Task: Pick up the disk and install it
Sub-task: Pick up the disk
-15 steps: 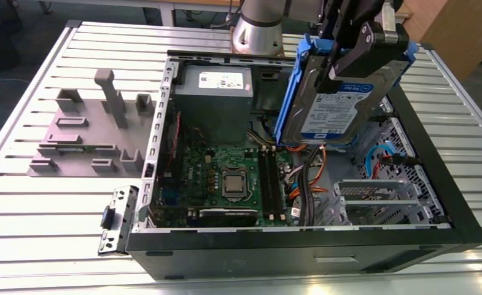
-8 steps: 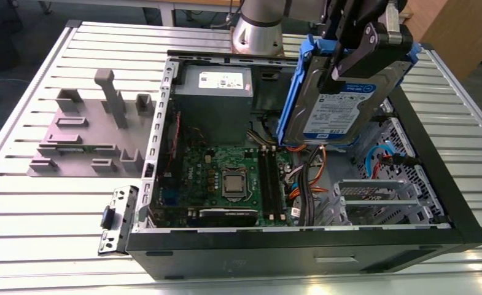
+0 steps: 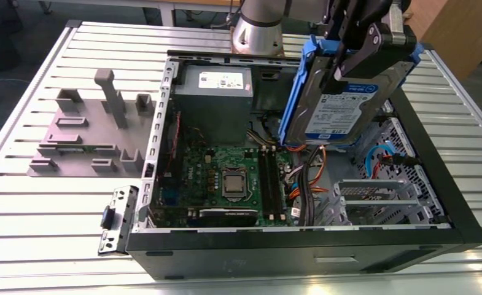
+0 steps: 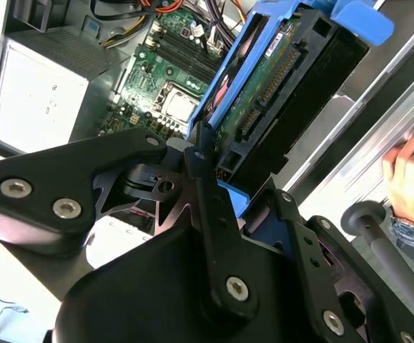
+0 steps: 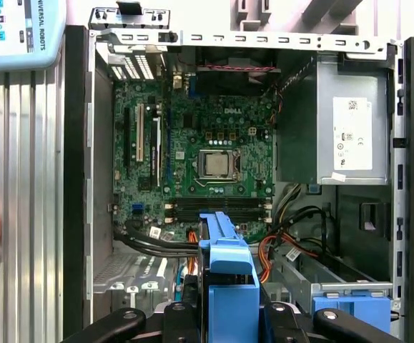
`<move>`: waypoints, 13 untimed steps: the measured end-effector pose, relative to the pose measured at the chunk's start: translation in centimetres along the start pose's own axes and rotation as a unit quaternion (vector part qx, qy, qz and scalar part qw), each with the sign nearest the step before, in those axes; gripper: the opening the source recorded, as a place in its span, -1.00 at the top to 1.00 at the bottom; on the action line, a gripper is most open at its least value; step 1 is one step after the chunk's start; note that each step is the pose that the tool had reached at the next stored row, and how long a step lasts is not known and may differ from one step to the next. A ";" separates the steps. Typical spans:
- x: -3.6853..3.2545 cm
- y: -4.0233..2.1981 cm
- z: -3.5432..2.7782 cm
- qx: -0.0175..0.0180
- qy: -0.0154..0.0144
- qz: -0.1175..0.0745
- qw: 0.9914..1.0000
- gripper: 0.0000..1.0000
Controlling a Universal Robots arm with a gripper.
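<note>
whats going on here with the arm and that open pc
A robot arm's gripper is shut on the disk, a hard drive in a blue bracket, and holds it on edge above the open computer case. The drive is not seated in the case yet. The motherboard and the grey power supply lie exposed below. A person's hand rests beside the case.

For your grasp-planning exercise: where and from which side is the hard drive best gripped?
Grip the hard drive across its two broad flat faces at the upper end, from above. The hand already clamps it there, and the drive hangs upright over the open computer case, lower end free.
</note>
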State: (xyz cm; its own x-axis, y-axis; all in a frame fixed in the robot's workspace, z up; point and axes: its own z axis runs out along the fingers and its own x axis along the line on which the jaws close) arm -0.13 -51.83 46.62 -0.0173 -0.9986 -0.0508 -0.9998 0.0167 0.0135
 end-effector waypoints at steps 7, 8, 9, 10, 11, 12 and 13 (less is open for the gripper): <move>0.01 -0.27 0.01 0.000 0.000 0.000 1.000 0.27; 0.01 -0.31 0.01 0.000 0.000 0.000 1.000 0.27; 0.01 -0.35 0.01 0.000 0.000 0.000 1.000 0.27; 0.01 -0.39 0.02 0.000 0.000 0.000 1.000 0.27; 0.01 -0.42 0.02 0.000 0.000 0.000 1.000 0.27; 0.02 -0.46 0.02 0.000 0.000 0.000 1.000 0.27; 0.02 -0.49 0.02 0.000 0.000 0.000 1.000 0.27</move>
State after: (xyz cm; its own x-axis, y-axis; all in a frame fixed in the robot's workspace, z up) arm 0.36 -51.85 46.59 -0.0173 -0.9986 -0.0509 -0.9998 0.0166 0.0135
